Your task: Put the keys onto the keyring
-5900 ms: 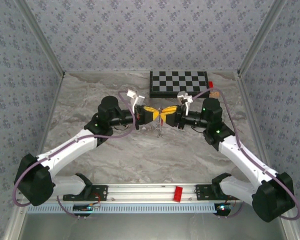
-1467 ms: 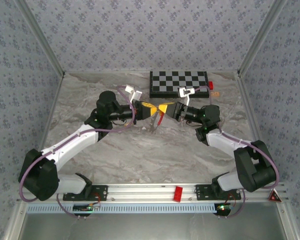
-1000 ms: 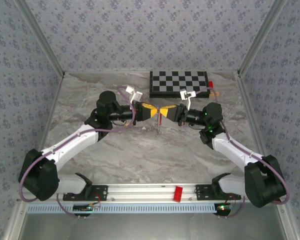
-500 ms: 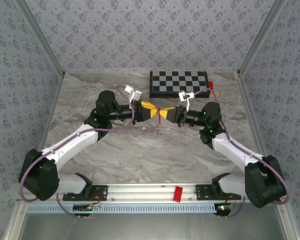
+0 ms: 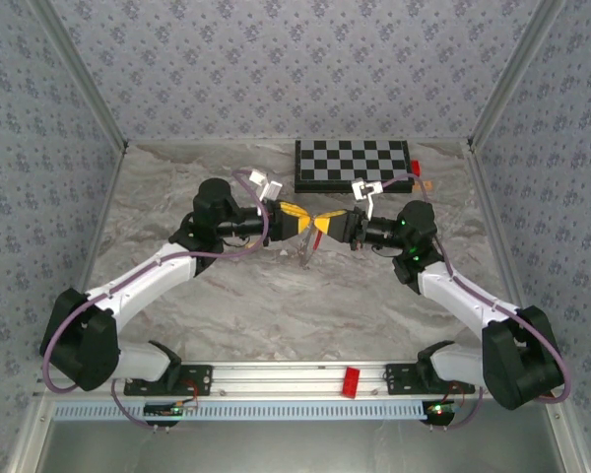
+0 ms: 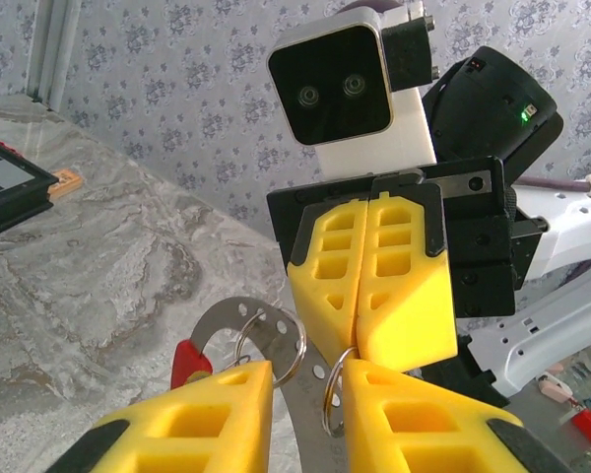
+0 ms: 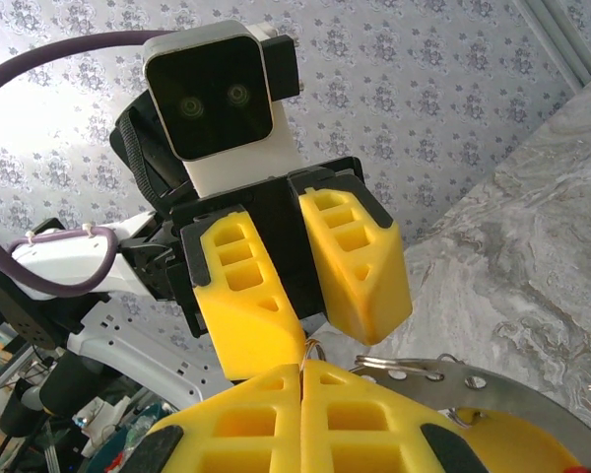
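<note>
Two grippers meet tip to tip above the marble bench (image 5: 227, 301). The right gripper (image 7: 302, 374) has its jaws pressed together on a thin wire loop of the keyring (image 6: 231, 313). The left gripper (image 6: 305, 374) has narrowly parted jaws, with the keyring's flat grey arc in the gap. The arc's lower part is cut off, and the keys cannot be made out.

We see bare table (image 5: 167, 187) left of the checkerboard (image 5: 353, 165), while just in front of it the left gripper (image 5: 309, 221) and right gripper (image 5: 321, 223) meet, barring passage.
</note>
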Tool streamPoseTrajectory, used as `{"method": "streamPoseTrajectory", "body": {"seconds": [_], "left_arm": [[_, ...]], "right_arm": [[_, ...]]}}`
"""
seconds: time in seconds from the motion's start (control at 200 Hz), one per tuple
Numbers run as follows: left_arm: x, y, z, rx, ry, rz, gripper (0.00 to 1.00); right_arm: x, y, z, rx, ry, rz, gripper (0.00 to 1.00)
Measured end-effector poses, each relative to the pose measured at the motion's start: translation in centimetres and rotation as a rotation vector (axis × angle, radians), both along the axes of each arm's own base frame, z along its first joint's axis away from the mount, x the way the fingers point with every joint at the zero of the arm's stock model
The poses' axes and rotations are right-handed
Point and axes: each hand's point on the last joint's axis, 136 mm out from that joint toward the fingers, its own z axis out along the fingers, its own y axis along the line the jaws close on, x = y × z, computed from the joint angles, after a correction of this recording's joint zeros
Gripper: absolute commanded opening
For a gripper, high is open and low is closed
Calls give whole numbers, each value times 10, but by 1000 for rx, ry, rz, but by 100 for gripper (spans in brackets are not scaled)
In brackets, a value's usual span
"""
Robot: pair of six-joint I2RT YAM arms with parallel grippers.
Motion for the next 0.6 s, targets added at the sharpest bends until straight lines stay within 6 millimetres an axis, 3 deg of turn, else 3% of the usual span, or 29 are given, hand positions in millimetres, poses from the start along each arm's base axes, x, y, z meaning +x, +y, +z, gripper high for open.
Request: {"method": "streamPoseTrajectory", "body": {"seconds": [0.155, 0.3, 0.6], "left_arm": [[-4, -3, 1, 2, -7, -17, 17], [-7, -5, 0, 7, -16, -30, 1], [-8, -5, 1, 6, -17, -37, 0]], "right_arm": [[0, 0, 0, -1, 2, 0, 0], [0, 0, 0, -1, 2, 0, 0], [1, -2, 0, -2, -1, -6, 0]]}}
